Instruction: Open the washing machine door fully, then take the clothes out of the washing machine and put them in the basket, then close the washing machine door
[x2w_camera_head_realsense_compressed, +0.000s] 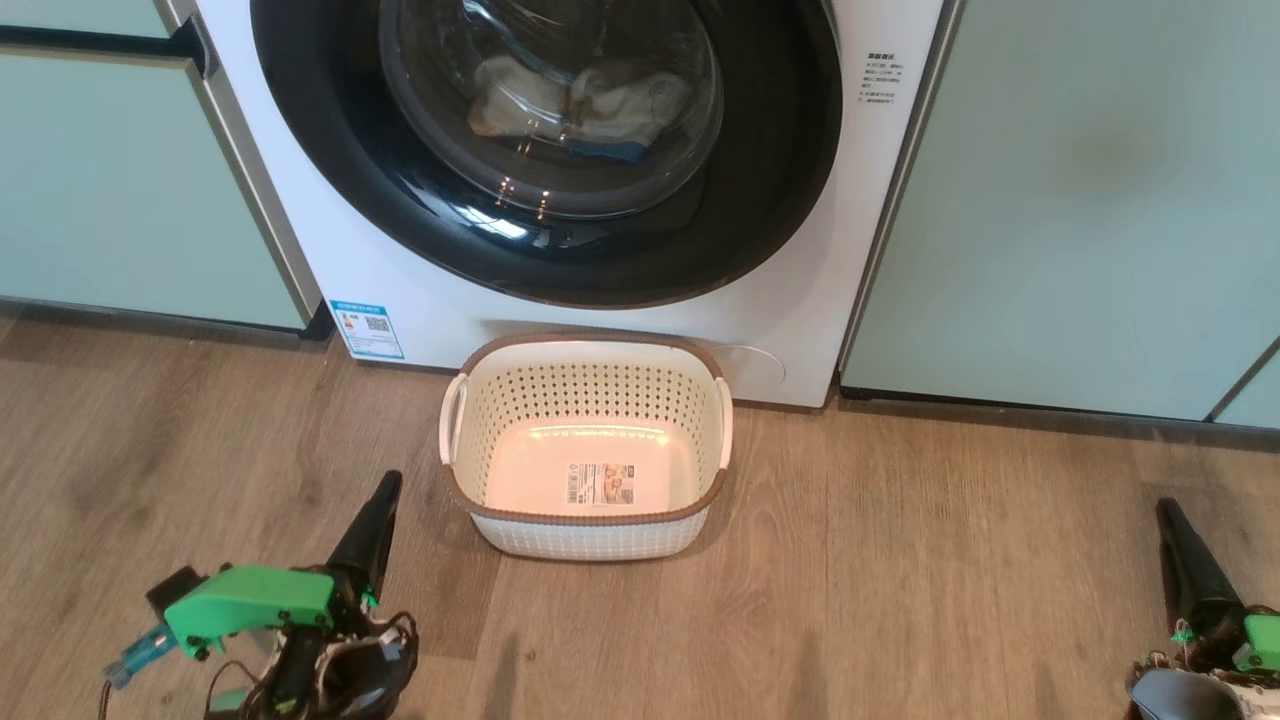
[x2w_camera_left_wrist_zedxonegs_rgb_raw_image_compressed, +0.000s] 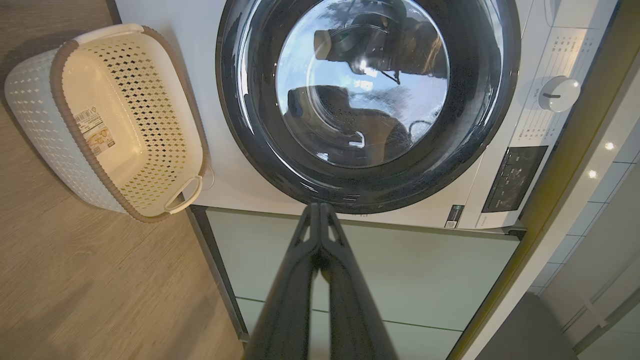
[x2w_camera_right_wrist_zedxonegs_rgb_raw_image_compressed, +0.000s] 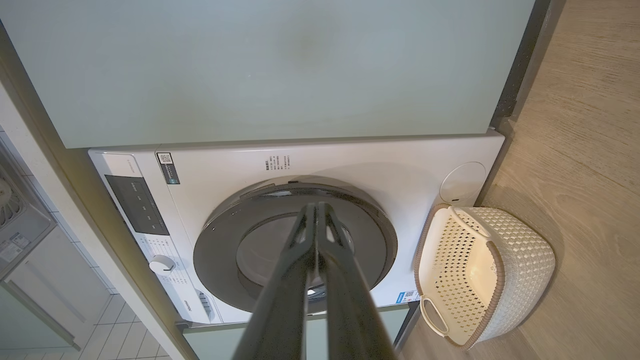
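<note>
Head view, entries taken left to right. Left cabinet (x2w_camera_head_realsense_compressed: 120, 200): pale green, flush beside the machine, no part of our job. Left tool (x2w_camera_head_realsense_compressed: 388, 490): low over the floor (x2w_camera_head_realsense_compressed: 900, 580), its two dark fingers pressed together and carrying nothing; its wrist view shows the same pinched tool (x2w_camera_left_wrist_zedxonegs_rgb_raw_image_compressed: 318, 207) aimed at the door's rim. Washing machine (x2w_camera_head_realsense_compressed: 430, 320): white, with a blue sticker (x2w_camera_head_realsense_compressed: 367, 328) at its lower left corner. Washing machine door (x2w_camera_head_realsense_compressed: 330, 150): glossy black ring, shut against the front, so we judge opening it to be the step in hand, not yet begun. Clothes (x2w_camera_head_realsense_compressed: 600, 105): a cream bundle with blue trim, lying inside the drum behind the glass. Basket (x2w_camera_head_realsense_compressed: 590, 340): empty, upright on the floor, just in front of the machine and below the door. Right cabinet (x2w_camera_head_realsense_compressed: 1080, 200): pale green, close beside the machine. Right tool (x2w_camera_head_realsense_compressed: 1168, 512): low at the far right, fingers likewise closed and empty; its wrist view sets the closed tool (x2w_camera_right_wrist_zedxonegs_rgb_raw_image_compressed: 316, 207) before the door and shows a lighter recess (x2w_camera_right_wrist_zedxonegs_rgb_raw_image_compressed: 280, 187) on the door's edge nearest this cabinet. Handling note: we take that recess for the pull point, so we would part the right tool's fingers, hook there, draw along the door's arc rather than straight back, keep the left arm out of the swing, and mind the basket beneath.
</note>
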